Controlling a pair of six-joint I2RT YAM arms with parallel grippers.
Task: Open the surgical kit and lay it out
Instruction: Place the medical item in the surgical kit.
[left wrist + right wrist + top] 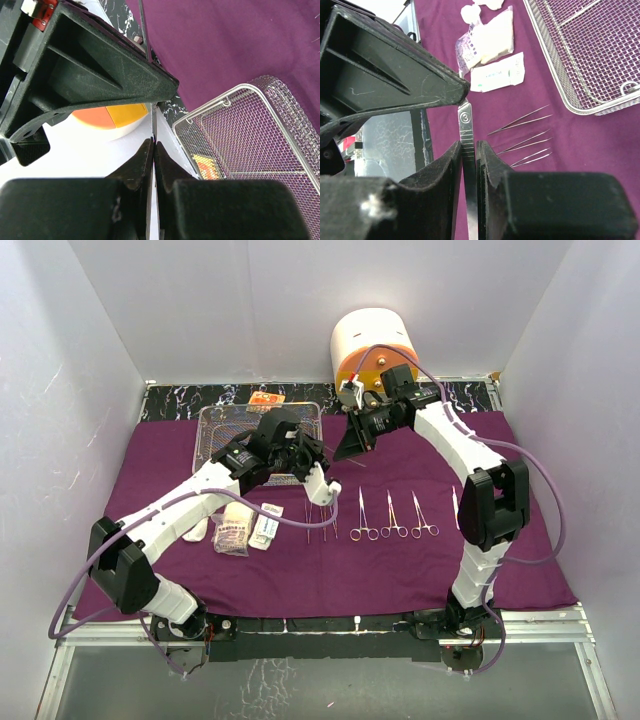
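The right hand (468, 146) is clamped on a flat metal handle (465, 120) stamped with a 3. In the left wrist view the left hand (153, 147) has its fingers pressed together on a thin pale strip, which looks like the same handle seen edge-on. The two hands meet tip to tip above the large purple cloth (400, 580), which lies spread over the counter (190, 400). They hover a little toward 12 o'clock of the cloth's middle. From that meeting point, the wire-mesh tray (225, 435) sits on the cloth at 9 o'clock, and a small orange packet (266, 398) lies at its far edge. The white-and-orange cabinet (375, 345) stands at 1 o'clock, off the cloth. Three ring-handled forceps (392, 520) lie side by side at 5 o'clock. Three tweezers (522, 136) lie in a row at 6 o'clock, just beside the forceps. Between 7 and 8 o'clock are a flat white packet (497, 75) and a clear bag of gauze (487, 42), touching each other. Loose white gauze wads (195, 530) lie farther out toward 8 o'clock.
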